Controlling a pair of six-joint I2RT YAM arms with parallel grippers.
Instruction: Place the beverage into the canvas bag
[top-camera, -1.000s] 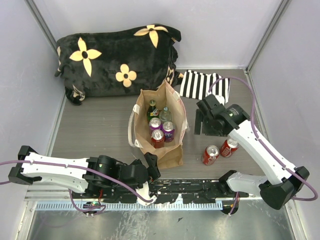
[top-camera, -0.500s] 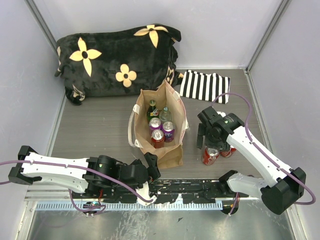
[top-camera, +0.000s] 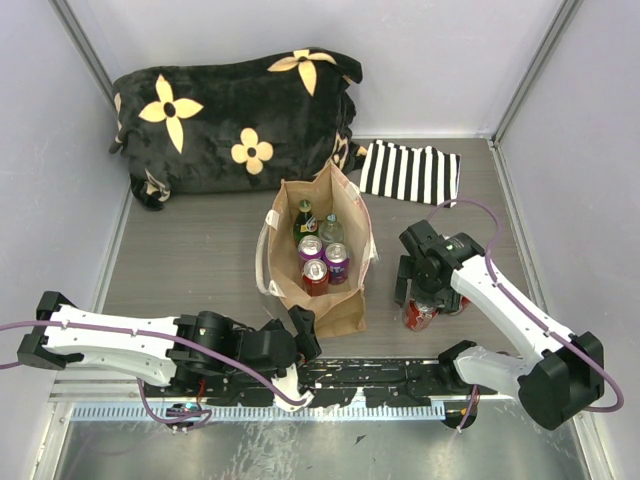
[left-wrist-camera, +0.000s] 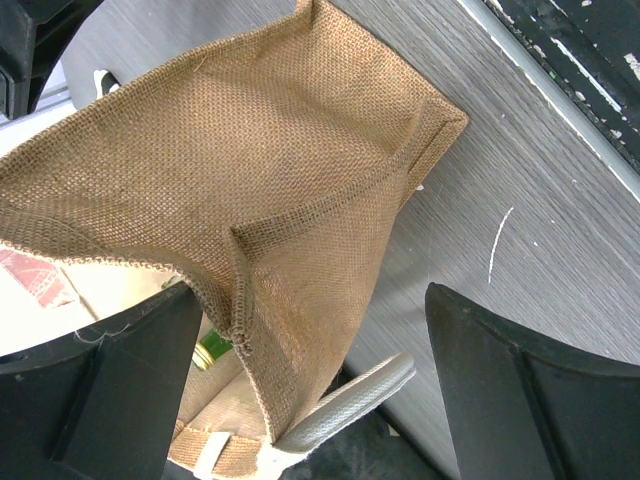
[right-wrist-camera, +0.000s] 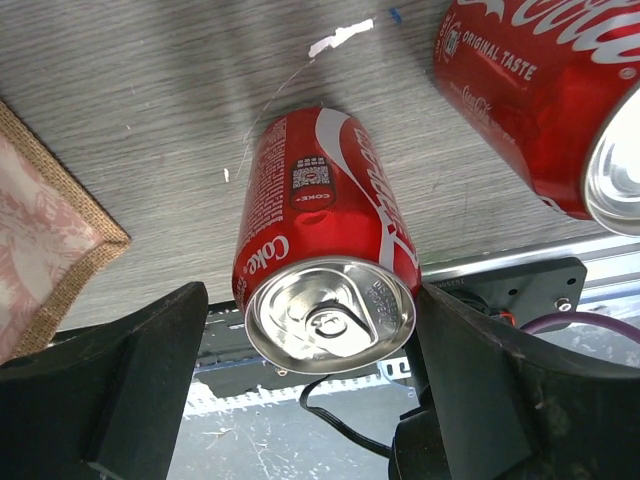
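Observation:
The tan canvas bag stands open in the middle of the table with several cans and bottles inside. Its near corner fills the left wrist view. My left gripper is open, its jaws on either side of the bag's near rim and white strap. Two red Coca-Cola cans stand right of the bag. My right gripper is open and sits over the nearer can. In the right wrist view that can stands between the jaws, with a gap on the left side. The second can is beside it.
A black blanket with cream flowers lies at the back left. A black-and-white striped cloth lies at the back right. Grey walls enclose the table. A metal rail runs along the near edge.
My right gripper has come down from near the striped cloth to the nearer red can, which now stands between its open jaws. The left arm and the bag have not moved.

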